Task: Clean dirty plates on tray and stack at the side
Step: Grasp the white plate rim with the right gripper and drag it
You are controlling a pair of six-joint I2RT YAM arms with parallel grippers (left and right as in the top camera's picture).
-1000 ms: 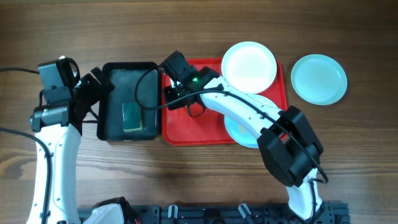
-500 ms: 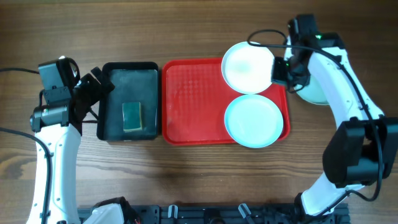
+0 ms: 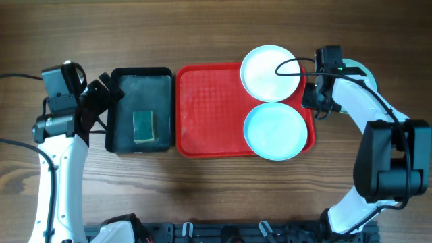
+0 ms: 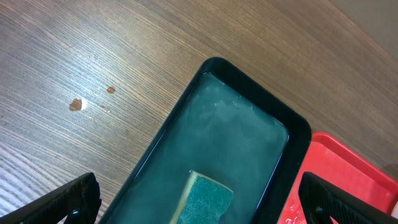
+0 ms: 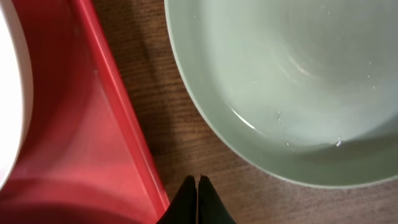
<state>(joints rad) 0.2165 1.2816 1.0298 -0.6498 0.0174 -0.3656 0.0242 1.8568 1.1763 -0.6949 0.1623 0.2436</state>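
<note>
- Red tray (image 3: 202, 101) lies mid-table. The white plate (image 3: 270, 73) sits at its far right corner, overlapping the rim, with an aqua plate (image 3: 275, 130) just beside it on the tray floor.
- Second aqua plate (image 5: 280, 74) rests on the wooden table (image 3: 202, 34) just right of the tray, largely hidden under the right arm in the overhead view.
- Right gripper (image 5: 198, 190): fingers pressed together, nothing held, over bare wood between the tray rim and that plate.
- Left gripper (image 4: 199, 182): fingers spread wide, empty, above the black basin (image 3: 140, 73), which holds a green sponge (image 3: 144, 126).
</note>
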